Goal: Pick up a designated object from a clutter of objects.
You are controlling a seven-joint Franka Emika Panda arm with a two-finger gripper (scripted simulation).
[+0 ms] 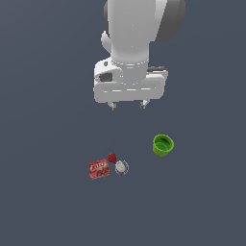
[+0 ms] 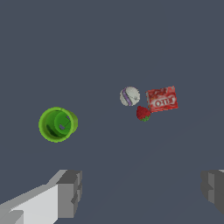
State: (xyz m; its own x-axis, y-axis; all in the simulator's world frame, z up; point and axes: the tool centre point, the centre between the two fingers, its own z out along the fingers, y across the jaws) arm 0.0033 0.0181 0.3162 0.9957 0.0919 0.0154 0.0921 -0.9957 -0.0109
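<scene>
The robot's claw [image 1: 128, 104] hangs high up over the dark floor [image 1: 43, 202]. Its two fingers are wide apart and hold nothing.

The thing to pick up is the red box [image 1: 98, 169] with white letters. It lies flat on the floor. In the exterior view it sits below the claw and a bit to that view's left, well apart from it. So the claw has to go down and over to that side to reach it.

A tiny strawberry [image 1: 112, 157] sits right at one corner of the box, so close that they may touch. A small grey-white ball [image 1: 121, 167] lies just beside the box on the exterior view's right. The green cup [image 1: 163, 145] stands off on that same side, well apart from the other three.

In the wrist view the red box [image 2: 162, 99] is a little tilted. Its long side runs along the line of letters, so I think the fingers should close across the short way. The strawberry [image 2: 143, 113] and the ball [image 2: 129, 96] are on the side of the box that faces the green cup [image 2: 57, 124], so the claw must take care not to bump them
</scene>
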